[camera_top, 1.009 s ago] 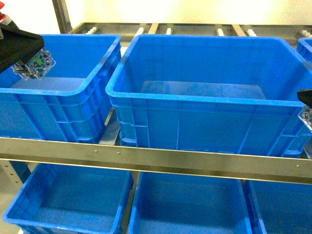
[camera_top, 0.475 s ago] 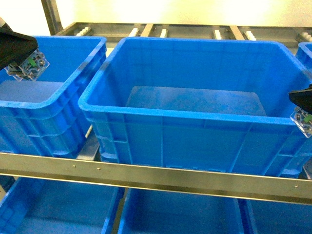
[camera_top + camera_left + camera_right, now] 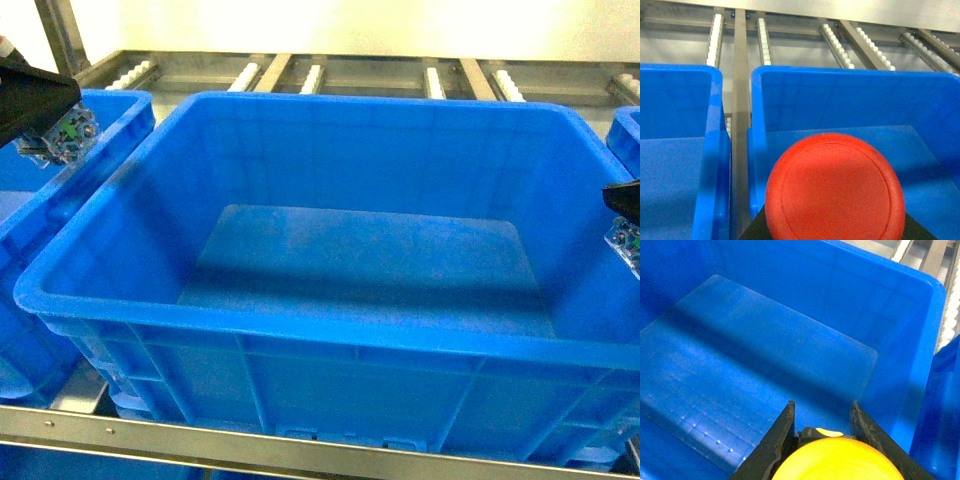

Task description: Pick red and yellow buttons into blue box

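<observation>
The blue box (image 3: 330, 325) fills the middle of the head view, and its flat bottom is bare. My left gripper (image 3: 40, 110) hangs at the far left, above the neighbouring crate's rim, shut on the red button (image 3: 835, 187). The red cap fills the lower left wrist view and hides the fingertips, while the button's clear base (image 3: 62, 135) shows below the jaws in the head view. My right gripper (image 3: 822, 415) is over the box's right side, shut on the yellow button (image 3: 837, 460); its black fingers (image 3: 785, 427) flank the cap. In the head view the right gripper (image 3: 625, 235) sits at the right rim.
A second blue crate (image 3: 90, 180) stands left of the box, across a narrow metal gap (image 3: 740, 150). Another crate's corner (image 3: 625, 130) shows at the right edge. Roller rails (image 3: 430, 80) run behind, and a steel shelf rail (image 3: 200, 445) crosses the front.
The head view has closed in and shifted, so the blue box now looks larger and nearer and the lower shelf crates are out of view. Both grippers still hold their buttons at the frame edges.
</observation>
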